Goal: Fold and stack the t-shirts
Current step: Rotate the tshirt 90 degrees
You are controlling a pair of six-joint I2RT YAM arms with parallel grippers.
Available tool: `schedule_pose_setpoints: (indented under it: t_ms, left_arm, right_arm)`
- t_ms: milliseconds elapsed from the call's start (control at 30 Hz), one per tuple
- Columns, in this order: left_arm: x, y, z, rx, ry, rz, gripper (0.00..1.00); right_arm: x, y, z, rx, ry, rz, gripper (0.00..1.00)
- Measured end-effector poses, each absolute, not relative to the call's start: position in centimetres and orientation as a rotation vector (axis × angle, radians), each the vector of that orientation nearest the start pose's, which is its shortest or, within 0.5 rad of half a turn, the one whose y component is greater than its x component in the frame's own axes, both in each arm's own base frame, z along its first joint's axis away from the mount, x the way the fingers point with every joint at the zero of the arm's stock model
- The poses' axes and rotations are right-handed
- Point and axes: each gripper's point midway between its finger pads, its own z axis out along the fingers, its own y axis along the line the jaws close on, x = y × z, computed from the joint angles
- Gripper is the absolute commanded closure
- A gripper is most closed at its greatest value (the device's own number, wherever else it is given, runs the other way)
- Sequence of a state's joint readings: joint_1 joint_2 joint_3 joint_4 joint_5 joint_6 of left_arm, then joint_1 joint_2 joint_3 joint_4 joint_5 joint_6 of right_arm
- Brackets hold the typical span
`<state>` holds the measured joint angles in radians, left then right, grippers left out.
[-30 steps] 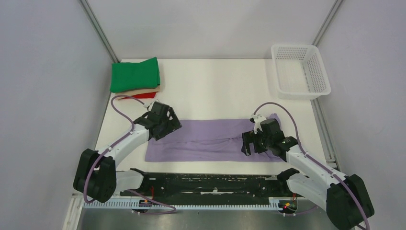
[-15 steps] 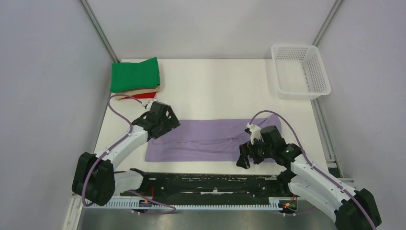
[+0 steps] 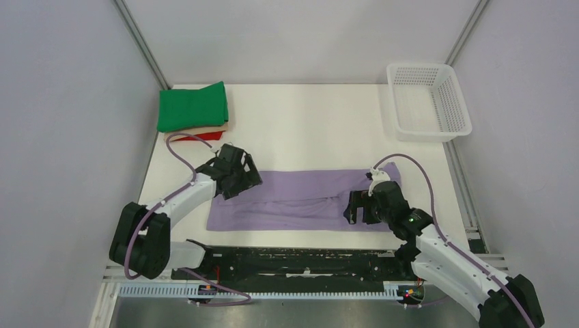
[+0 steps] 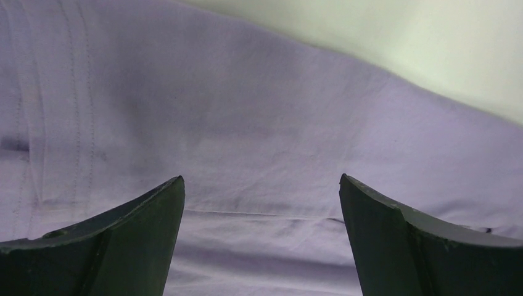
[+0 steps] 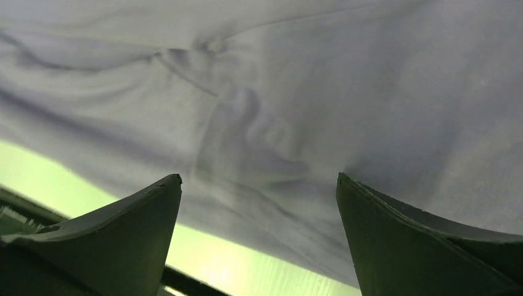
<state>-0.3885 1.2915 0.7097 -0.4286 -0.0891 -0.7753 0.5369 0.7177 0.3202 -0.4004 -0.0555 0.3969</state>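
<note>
both spread wide and holding nothing, left tool [image 4: 261,185], right tool [image 5: 259,182], over the purple t-shirt [image 3: 300,195]

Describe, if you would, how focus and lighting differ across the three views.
Top external: even soft light, no glare, the lavender shirt sharp. Left wrist: stitching crisp, table corner washed pale. Right wrist: shirt folds shadowed, table strip glaring green.
</note>
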Motion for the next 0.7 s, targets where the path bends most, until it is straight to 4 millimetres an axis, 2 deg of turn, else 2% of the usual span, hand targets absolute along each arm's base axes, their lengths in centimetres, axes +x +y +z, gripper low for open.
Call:
schedule_pose_setpoints:
  t_ms: [100,300,533,700]
  left_arm:
    - [26.3,-12.5,4.1,-0.521,2.602,-0.3,0.0]
    - [26.2,-12.3,3.0,-0.526,2.633,-0.267,0.0]
    - [26.2,-12.4,2.8,-0.52,2.605,-0.295,0.0]
    - [26.0,-13.0,2.9,-0.488,2.539,-0.365,0.0]
  right_arm:
    - [17.9,12.5,2.5,-0.084,2.442,0.445,0.02]
    - [22.4,12.6,2.6,0.113,2.38,0.433,0.02]
    - [30.1,10.9,3.3,0.298,2.332,0.391,0.02]
    - [36.4,12.1,3.3,0.247,2.338,0.379,0.02]
